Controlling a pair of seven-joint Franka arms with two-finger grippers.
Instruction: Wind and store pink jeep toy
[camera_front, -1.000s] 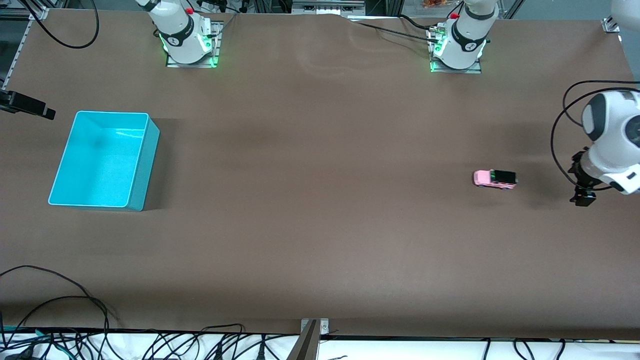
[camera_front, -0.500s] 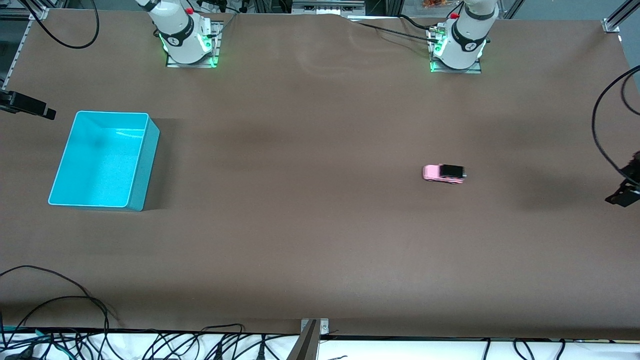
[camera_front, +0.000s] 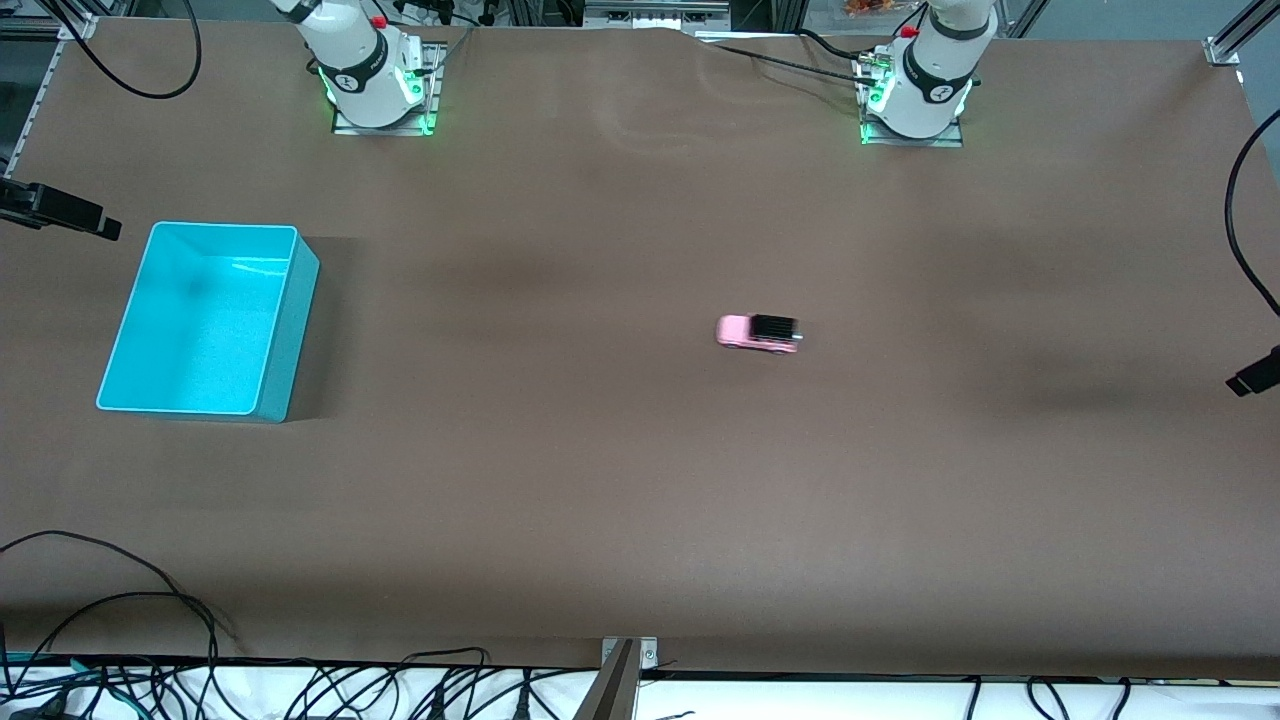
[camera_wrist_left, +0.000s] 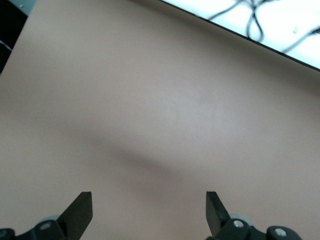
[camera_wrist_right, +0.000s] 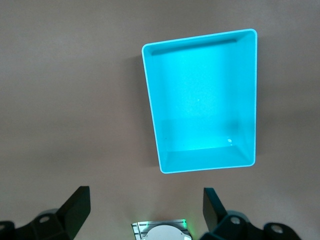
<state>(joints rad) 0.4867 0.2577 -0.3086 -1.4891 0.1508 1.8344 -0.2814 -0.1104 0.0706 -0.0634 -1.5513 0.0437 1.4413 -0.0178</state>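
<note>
The pink jeep toy (camera_front: 758, 333) stands alone on the brown table near its middle, nose toward the right arm's end, touched by nothing. The turquoise bin (camera_front: 225, 227) sits empty at the right arm's end. My left gripper (camera_wrist_left: 149, 212) is open over bare table at the left arm's end, well clear of the jeep. Only a dark tip of it (camera_front: 1258, 374) shows in the front view. My right gripper (camera_wrist_right: 145, 210) hangs open and empty high up beside the bin (camera_wrist_right: 148, 100), with its dark tip (camera_front: 62, 212) at the front view's edge.
Both arm bases (camera_front: 375, 85) (camera_front: 915, 95) stand along the table's farthest edge. Loose black cables (camera_front: 130, 610) lie along the edge nearest the front camera. A wide stretch of brown table separates the jeep from the bin.
The jeep has rolled on its own across the table toward the right arm's end. The left arm has pulled away from it, almost out of the front view.
</note>
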